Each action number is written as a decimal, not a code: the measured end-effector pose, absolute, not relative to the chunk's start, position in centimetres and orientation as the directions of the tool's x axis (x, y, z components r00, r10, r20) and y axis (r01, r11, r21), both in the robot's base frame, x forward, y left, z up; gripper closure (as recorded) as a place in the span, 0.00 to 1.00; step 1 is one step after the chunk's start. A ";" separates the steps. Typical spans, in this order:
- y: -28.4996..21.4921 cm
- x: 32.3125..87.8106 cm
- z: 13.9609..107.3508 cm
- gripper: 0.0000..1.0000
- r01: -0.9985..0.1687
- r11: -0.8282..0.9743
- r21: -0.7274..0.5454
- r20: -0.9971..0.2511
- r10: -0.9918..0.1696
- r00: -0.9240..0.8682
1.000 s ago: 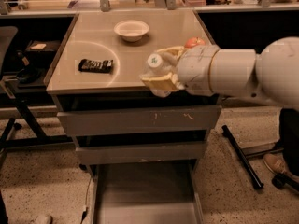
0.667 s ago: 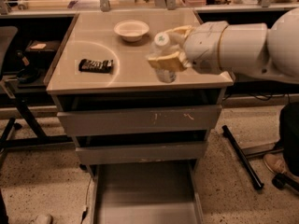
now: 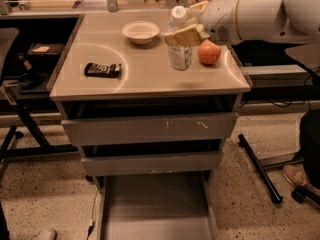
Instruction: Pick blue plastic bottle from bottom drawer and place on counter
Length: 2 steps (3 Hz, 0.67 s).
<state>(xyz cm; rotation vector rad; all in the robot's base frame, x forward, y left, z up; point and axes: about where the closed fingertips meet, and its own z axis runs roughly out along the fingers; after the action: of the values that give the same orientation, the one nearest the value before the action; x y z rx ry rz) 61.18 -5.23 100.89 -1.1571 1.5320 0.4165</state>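
Nearly done. Pinches the clear blue plastic bottle (image 3: 180, 56) in the tan two-finger gripper (image 3: 183, 23), upright at two o'clock over the glossy beige counter (image 3: 150, 81), still held in the air. Leaves only lowering it and letting go. Pulled out at six o'clock: grey metal bottom drawer (image 3: 155, 209). On the top: red apple (image 3: 209, 52) alongside, white bowl (image 3: 141, 31) at twelve, dark snack bar (image 3: 102, 70) at nine; speckled floor (image 3: 45, 194) around.

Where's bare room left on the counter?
Free: counter front edge, right of the dark snack bar; back-left corner beside the white bowl. Crowded: back right, gripper gripping the blue plastic bottle next to the apple.
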 end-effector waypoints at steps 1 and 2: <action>-4.0 64.7 100.6 1.00 -0.889 0.416 -0.193 -0.918 -0.397 0.013; -2.3 67.2 100.6 1.00 -0.930 0.361 -0.072 -0.933 -0.354 -0.065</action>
<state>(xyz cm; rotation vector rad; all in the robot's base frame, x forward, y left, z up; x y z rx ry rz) 67.15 -2.29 100.60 -1.1708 1.6225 0.7211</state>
